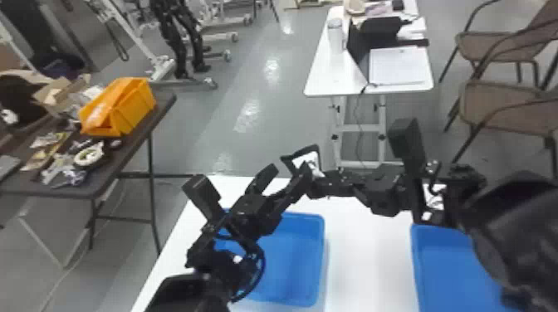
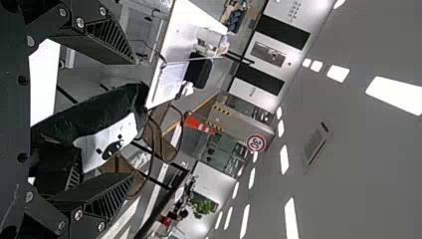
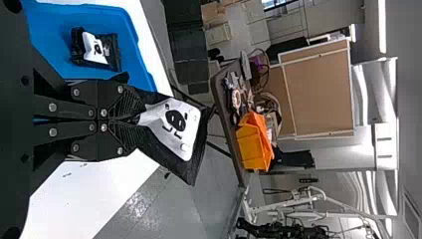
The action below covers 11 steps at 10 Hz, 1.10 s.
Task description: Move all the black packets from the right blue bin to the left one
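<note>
In the head view my left gripper (image 1: 289,168) stands open above the far edge of the left blue bin (image 1: 319,265). My right gripper (image 1: 323,176) reaches in from the right, shut on a black packet (image 1: 308,159) with a white label, close by the left fingertips. The left wrist view has my left gripper (image 2: 134,118) with its fingers wide apart and the packet (image 2: 117,139) in the gap. In the right wrist view my right gripper (image 3: 139,118) pinches the packet (image 3: 176,124) by one end; another black packet (image 3: 110,52) lies in a blue bin (image 3: 130,30).
The right blue bin (image 1: 448,265) is partly covered by my right arm. Both bins stand on a white table (image 1: 365,257). A dark side table (image 1: 99,178) with an orange bin (image 1: 128,110) is at the left; another white table (image 1: 332,79) and chairs are behind.
</note>
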Available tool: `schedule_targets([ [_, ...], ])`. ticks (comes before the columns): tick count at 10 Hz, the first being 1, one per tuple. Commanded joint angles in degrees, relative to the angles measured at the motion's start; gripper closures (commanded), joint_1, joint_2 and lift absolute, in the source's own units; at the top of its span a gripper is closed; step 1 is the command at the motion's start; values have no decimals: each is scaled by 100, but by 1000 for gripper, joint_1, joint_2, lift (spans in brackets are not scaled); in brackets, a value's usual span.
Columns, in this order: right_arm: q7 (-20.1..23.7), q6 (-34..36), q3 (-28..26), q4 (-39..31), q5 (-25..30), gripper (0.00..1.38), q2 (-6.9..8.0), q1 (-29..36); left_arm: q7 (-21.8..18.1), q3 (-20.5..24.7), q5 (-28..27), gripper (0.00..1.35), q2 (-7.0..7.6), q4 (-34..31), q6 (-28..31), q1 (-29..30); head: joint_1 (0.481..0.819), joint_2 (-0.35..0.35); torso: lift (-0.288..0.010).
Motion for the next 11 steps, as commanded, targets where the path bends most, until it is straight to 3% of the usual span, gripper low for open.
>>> schedule_targets([
  [1,0,-41,129,85,-52,1292,-7,-129,-32,-64,119,229,9,52,160,-125,695,296,0],
  [3,0,-76,190,138,-52,1292,37,-191,20,-161,321,265,-9,131,362,-187,695,285,0],
  [4,0,-76,190,147,-61,1292,46,-191,64,-134,409,650,-62,122,433,-178,695,280,0],
  [5,-9,-76,190,164,-52,1292,55,-217,135,-125,479,1191,-114,149,345,-160,695,279,0],
  [8,-35,-199,366,314,-61,1292,143,-358,512,-169,444,1211,-129,114,-235,50,695,295,0],
  [11,-44,-340,375,489,-140,1268,204,-376,609,-196,382,1211,-129,122,-719,138,695,325,0],
])
